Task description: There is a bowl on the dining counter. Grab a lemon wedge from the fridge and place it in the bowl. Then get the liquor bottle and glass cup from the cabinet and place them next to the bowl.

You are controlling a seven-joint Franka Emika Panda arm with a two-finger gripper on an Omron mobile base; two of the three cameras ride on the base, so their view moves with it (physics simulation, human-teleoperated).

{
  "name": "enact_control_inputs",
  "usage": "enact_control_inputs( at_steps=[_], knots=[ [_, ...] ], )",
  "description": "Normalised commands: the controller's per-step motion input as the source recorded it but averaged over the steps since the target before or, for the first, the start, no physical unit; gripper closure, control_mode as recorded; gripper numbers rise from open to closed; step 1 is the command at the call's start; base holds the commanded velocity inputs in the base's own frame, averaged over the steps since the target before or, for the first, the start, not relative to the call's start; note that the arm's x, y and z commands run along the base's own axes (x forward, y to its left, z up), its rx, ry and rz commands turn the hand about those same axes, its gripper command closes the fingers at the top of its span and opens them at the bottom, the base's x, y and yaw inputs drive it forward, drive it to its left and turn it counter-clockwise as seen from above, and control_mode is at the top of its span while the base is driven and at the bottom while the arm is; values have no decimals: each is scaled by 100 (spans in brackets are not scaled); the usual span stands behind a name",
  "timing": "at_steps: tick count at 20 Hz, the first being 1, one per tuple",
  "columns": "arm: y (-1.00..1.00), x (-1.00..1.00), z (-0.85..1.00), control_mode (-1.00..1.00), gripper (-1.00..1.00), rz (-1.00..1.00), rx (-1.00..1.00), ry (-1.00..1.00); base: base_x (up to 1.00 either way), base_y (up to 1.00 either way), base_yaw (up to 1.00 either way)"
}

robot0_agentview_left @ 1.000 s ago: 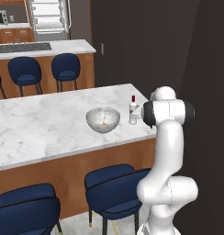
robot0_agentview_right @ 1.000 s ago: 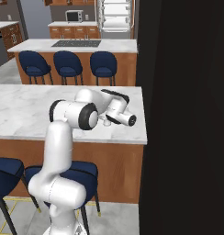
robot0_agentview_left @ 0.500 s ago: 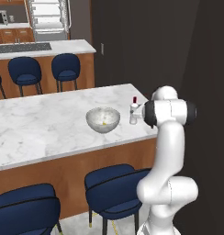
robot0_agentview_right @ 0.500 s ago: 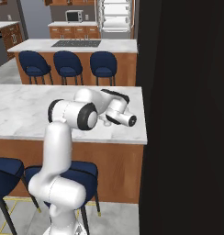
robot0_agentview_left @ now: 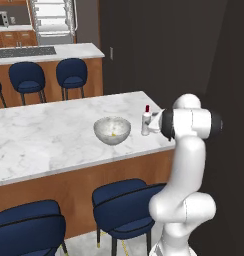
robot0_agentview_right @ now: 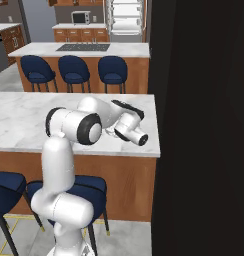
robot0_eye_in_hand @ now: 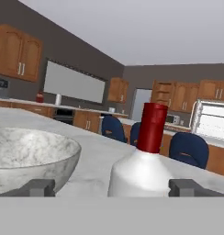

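The pale grey bowl [robot0_agentview_left: 112, 130] stands on the dining counter [robot0_agentview_left: 44, 137] with the tiny yellow lemon wedge [robot0_agentview_left: 114, 133] inside it. Just right of the bowl the liquor bottle [robot0_agentview_left: 146, 121] stands upright, whitish with a red cap. My gripper [robot0_agentview_left: 152, 123] is level with the bottle at the counter's right end. In the hand view the gripper [robot0_eye_in_hand: 111, 188] is open, with the bottle [robot0_eye_in_hand: 143, 172] between its fingertips [robot0_eye_in_hand: 40, 187] and the bowl [robot0_eye_in_hand: 26, 156] to the left. The fridge [robot0_agentview_left: 51, 20] stands open at the back. The glass cup is out of view.
Blue stools [robot0_agentview_left: 126, 205] line the counter's near side. A tall dark wall [robot0_agentview_left: 214, 60] rises close on the right. Behind the counter are the island with a black cooktop [robot0_agentview_left: 44, 50] and more stools [robot0_agentview_left: 71, 72].
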Motion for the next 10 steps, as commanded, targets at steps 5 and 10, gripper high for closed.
enact_control_inputs(
  at_steps=[5, 10],
  knots=[
    [-1, -41, 70, -100, -100, 0, 0, -21, 0, 0, 0],
    [0, -34, 96, -100, -100, -2, 0, -21, 0, 0, 0]
  ],
)
